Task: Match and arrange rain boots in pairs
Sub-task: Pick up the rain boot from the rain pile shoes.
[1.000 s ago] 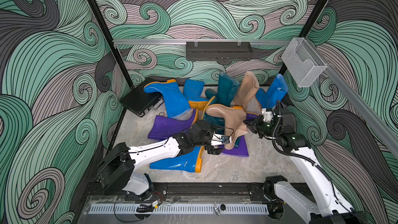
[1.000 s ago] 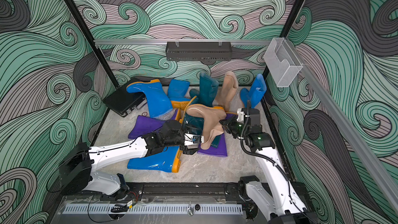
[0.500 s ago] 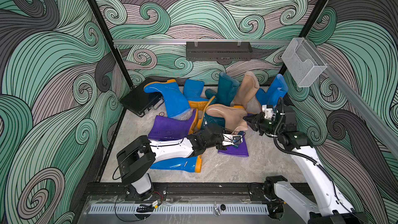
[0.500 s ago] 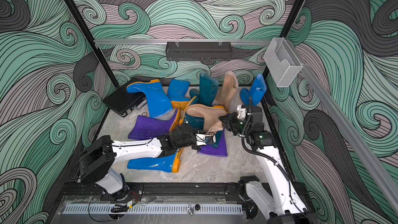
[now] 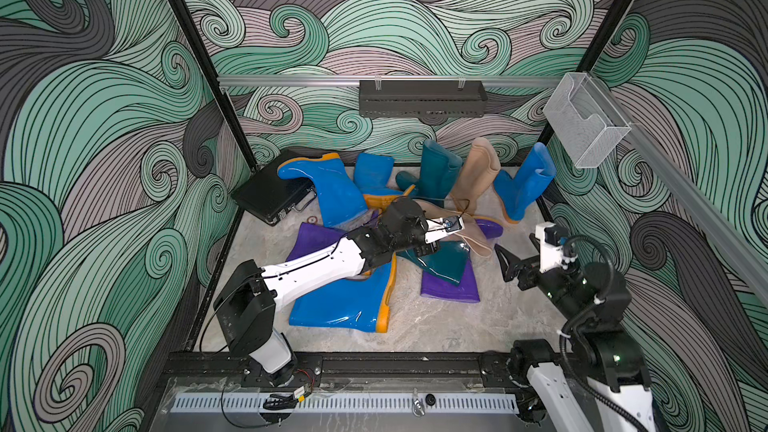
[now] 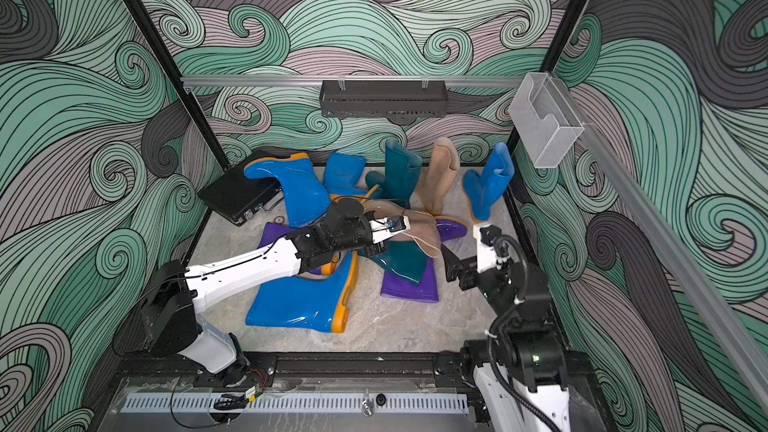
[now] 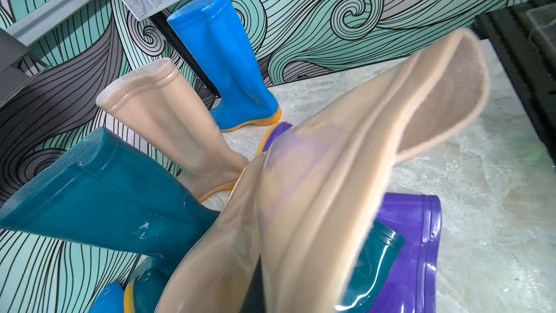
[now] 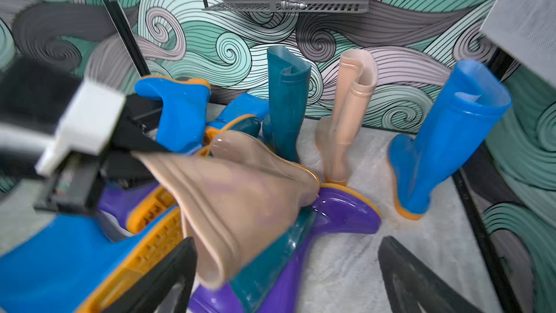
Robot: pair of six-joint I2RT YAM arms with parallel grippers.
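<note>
Left gripper is pressed shut on the fallen beige boot, whereas a second ago its jaws stood wide beside that boot. The right wrist view shows one black finger laid on the edge of the shaft near its open top. Right gripper shows the reverse: it held this boot a second ago, and it now stands spread and empty, drawn back to the right of centre in both top views and clear of the heap. Finding: the boot has passed from the right arm to the left. It lies at the centre of the frame, its heel against the fallen purple boot and its shaft over the fallen teal boot. Blur in both wrist views suggests it is moving. Its match, the upright beige boot, stands just above centre by the back wall, between the upright teal boot and the upright blue boot. Assessment: the beige pair is the step in hand, and the held boot needs to be raised and stood beside its match. Risk: the grip is on soft rubber near the rim, which may fold or slip as the boot's weight comes onto it. No pair yet stands together. The blue boots lie scattered, one of them leaning on the black case at upper left.
</note>
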